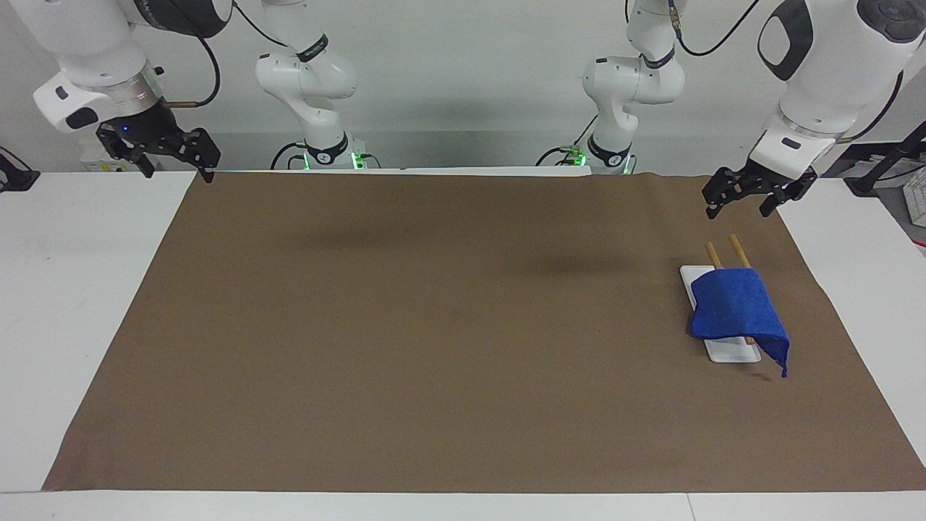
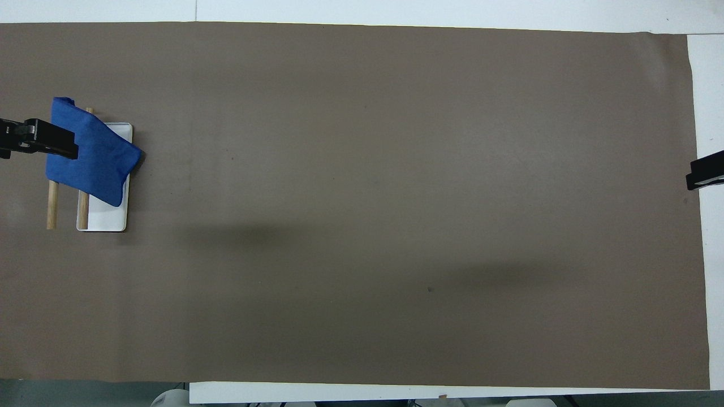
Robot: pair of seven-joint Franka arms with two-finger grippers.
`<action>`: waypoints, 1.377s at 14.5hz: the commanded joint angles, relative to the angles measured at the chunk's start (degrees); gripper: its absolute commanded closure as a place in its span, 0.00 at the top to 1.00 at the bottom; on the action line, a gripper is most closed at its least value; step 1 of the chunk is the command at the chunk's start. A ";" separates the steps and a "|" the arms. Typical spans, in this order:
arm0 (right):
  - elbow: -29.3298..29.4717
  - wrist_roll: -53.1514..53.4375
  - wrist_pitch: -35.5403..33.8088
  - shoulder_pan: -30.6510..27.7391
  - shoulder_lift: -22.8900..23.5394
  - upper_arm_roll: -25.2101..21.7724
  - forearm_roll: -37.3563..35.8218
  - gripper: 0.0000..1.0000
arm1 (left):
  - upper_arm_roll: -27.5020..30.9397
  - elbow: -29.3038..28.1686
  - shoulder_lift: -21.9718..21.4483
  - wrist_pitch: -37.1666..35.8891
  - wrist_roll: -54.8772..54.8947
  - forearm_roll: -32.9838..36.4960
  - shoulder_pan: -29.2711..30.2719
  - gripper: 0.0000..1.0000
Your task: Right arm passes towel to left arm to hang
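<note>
The blue towel (image 1: 734,311) hangs draped over two wooden rods (image 1: 738,250) of a rack with a white base (image 1: 731,352), at the left arm's end of the table. It also shows in the overhead view (image 2: 90,152). My left gripper (image 1: 738,210) is open and empty, raised over the mat by the rack, and touches nothing. In the overhead view the left gripper (image 2: 39,141) overlaps the towel's edge. My right gripper (image 1: 179,172) is open and empty, raised by the middle of the mat's edge at the right arm's end; only its tip shows in the overhead view (image 2: 704,172).
A brown mat (image 1: 434,325) covers most of the white table (image 1: 72,289). The rack's rods (image 2: 52,206) and base (image 2: 104,217) stick out from under the towel on the side nearer the robots.
</note>
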 commanded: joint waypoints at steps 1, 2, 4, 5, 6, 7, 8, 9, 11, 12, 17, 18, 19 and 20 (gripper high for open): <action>-0.86 -0.94 0.25 -0.01 -0.76 -0.34 1.10 1.00 | -0.53 0.80 0.74 1.13 -0.20 0.61 0.43 0.99; -0.86 -0.94 0.25 -0.01 -0.76 -0.25 1.10 1.00 | -0.53 0.80 0.74 1.40 -0.20 0.61 0.43 0.99; -0.86 -0.94 0.25 -0.01 -0.76 -0.25 1.10 1.00 | -0.53 0.80 0.74 1.40 -0.20 0.61 0.43 0.99; -0.86 -0.94 0.25 -0.01 -0.76 -0.34 1.10 1.00 | -0.53 0.80 0.74 1.40 -0.20 0.69 0.43 0.99; -0.86 -0.94 0.25 -0.01 -0.76 -0.25 1.10 1.00 | -0.53 0.80 0.74 1.40 -0.20 0.61 0.43 0.99; -0.86 -0.94 0.25 -0.01 -0.76 -0.25 1.10 1.00 | -0.53 0.71 0.74 1.31 -0.20 0.61 0.43 0.99; -0.86 -0.94 0.25 -0.01 -0.76 -0.25 1.10 1.00 | -0.62 0.71 0.74 1.31 -0.20 0.61 0.43 0.99; -0.86 -0.94 0.25 -0.01 -0.76 -0.25 1.10 1.00 | -0.53 0.71 0.74 1.31 -0.20 0.61 0.43 0.99; -0.86 -0.94 0.25 -0.01 -0.76 -0.25 1.10 1.00 | -0.62 0.71 0.92 1.40 -0.20 0.61 0.43 0.99; -0.86 -0.94 0.25 -0.01 -0.76 -0.25 1.10 1.00 | -0.53 0.71 0.92 1.40 -0.20 0.61 0.43 0.99; -0.86 -0.94 0.25 -0.01 -0.76 -0.25 1.10 1.00 | -0.35 0.71 1.53 1.31 -0.29 0.61 0.43 0.99; -0.86 -0.94 0.25 -0.01 -0.76 -0.25 1.10 1.00 | -0.09 0.71 1.62 1.31 -0.47 0.61 0.43 0.99; -0.86 -0.94 0.25 -0.01 -0.76 -0.25 1.10 1.00 | -0.09 0.71 1.71 1.31 -0.47 0.61 0.35 0.99; -0.86 -0.94 0.25 -0.01 -0.76 -0.25 1.10 1.00 | -0.09 0.71 1.71 1.31 -0.55 0.61 0.35 0.99</action>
